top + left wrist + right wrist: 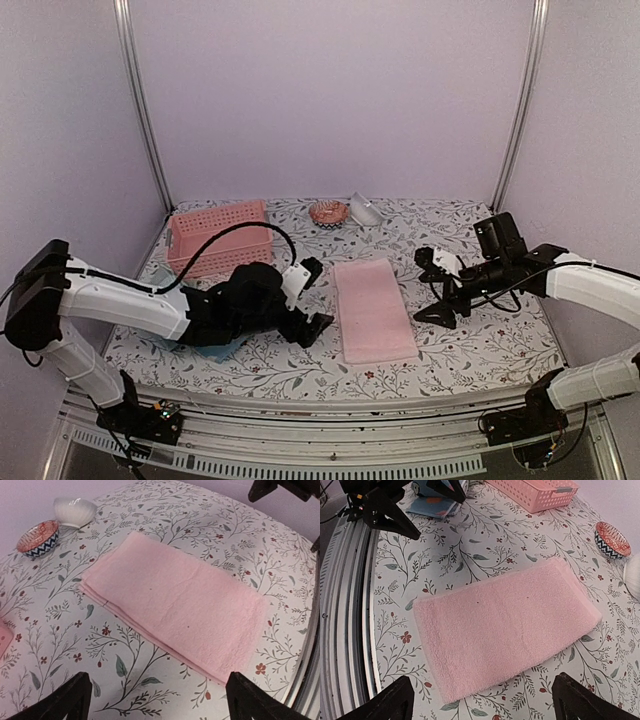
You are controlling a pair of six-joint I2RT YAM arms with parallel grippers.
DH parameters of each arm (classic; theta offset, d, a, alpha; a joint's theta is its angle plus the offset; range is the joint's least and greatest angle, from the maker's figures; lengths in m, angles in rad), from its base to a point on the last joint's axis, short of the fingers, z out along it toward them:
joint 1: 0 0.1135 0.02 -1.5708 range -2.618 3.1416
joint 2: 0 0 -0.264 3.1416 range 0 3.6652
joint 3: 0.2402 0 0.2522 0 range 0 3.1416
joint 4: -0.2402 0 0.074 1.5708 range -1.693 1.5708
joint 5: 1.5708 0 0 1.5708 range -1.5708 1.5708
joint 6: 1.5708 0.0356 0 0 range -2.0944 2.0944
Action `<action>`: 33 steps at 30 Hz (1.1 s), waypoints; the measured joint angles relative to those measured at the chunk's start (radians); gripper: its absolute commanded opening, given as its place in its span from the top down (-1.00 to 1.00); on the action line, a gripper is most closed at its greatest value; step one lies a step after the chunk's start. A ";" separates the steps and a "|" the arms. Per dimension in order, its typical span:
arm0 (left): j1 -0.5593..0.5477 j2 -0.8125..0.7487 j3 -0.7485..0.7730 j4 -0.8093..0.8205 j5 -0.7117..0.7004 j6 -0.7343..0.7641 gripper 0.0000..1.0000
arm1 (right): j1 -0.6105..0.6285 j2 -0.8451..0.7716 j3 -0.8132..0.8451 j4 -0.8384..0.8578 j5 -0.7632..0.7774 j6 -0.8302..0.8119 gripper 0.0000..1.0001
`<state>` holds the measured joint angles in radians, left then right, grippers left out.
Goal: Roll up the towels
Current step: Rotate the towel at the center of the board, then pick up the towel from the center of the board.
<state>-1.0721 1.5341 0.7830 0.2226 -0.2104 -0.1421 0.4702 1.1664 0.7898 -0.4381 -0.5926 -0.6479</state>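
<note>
Now the pink towel [373, 308] lies flat at the centre of the frame on the bench [480, 345], between the left gripper [316, 297] and right gripper [430, 288], both spread wide and empty. Rolling looks not yet begun; next, a short edge needs pinching and curling over.

Fuzzy cloth pink towel [373, 310], perforated plastic basket [220, 235]

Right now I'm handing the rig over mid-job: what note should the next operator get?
Left gripper: fingers open, holding nothing, just left of the pink towel.
Right gripper: fingers open, empty, just right of it.
Pink towel lies folded flat mid-table between them; blue patterned towel sits under the left arm.
Done: no rolled towel in view.
Left: roll the pink towel, then the blue one.
</note>
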 measured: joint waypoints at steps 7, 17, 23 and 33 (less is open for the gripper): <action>0.000 0.034 -0.041 0.122 -0.081 -0.098 -0.68 | 0.178 0.066 -0.088 0.091 0.121 -0.110 -0.08; 0.000 0.121 0.050 0.041 -0.072 -0.183 -0.49 | 0.369 0.268 -0.088 0.152 0.286 -0.162 0.29; 0.000 0.154 0.066 -0.009 -0.064 -0.227 -0.48 | 0.382 0.349 -0.088 0.163 0.352 -0.153 0.29; 0.000 0.151 0.028 0.008 -0.050 -0.243 -0.43 | 0.382 0.410 -0.064 0.180 0.374 -0.147 0.54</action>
<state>-1.0725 1.6848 0.8108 0.2302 -0.2600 -0.3855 0.8520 1.5768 0.7261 -0.2581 -0.2184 -0.7948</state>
